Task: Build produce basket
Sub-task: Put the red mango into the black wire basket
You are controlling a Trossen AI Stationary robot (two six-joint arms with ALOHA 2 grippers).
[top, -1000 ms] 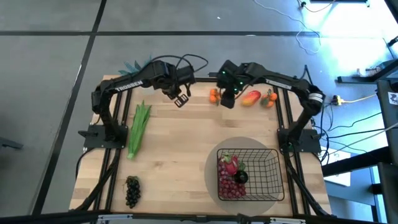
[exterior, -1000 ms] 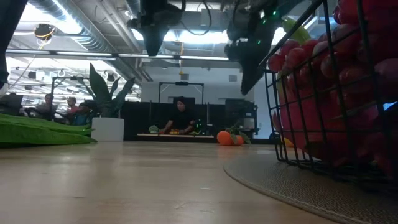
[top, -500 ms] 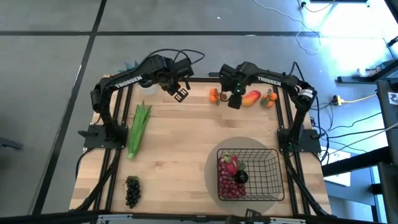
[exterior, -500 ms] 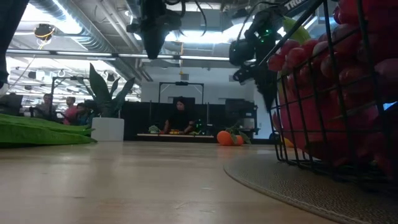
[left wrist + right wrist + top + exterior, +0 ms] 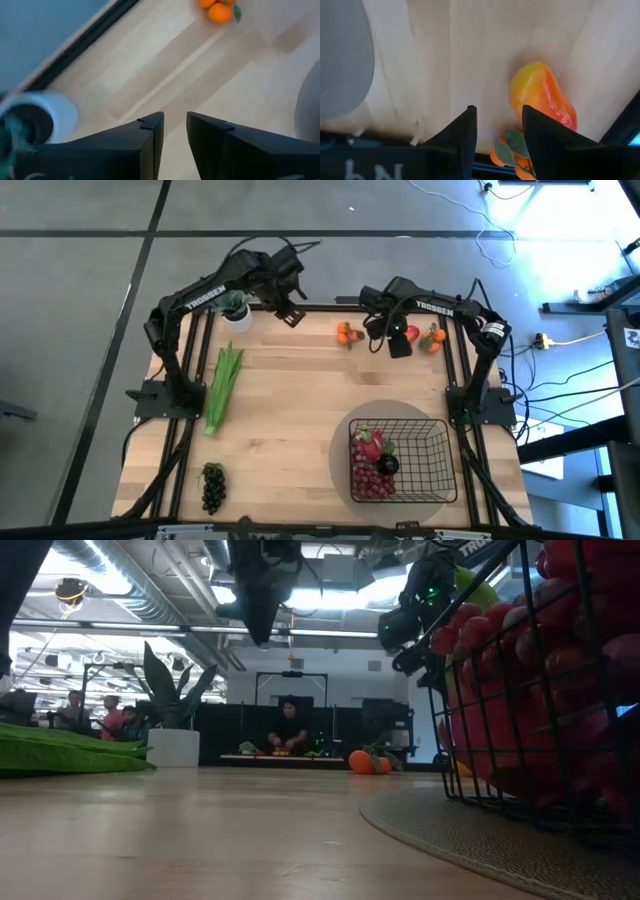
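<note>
While my right gripper (image 5: 400, 346) hovers over the mango (image 5: 543, 98) at the tabletop's far edge, jaws slightly parted and empty, the left gripper (image 5: 291, 317) idles likewise. Closing off-centre could roll it into the tangerines (image 5: 344, 333), away from the basket (image 5: 432, 442).

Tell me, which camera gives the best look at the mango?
The right wrist view: the mango is right of centre, red-yellow, just past the gripper's fingers. From above the right gripper hides nearly all of it; the low and left wrist views miss it.
</note>
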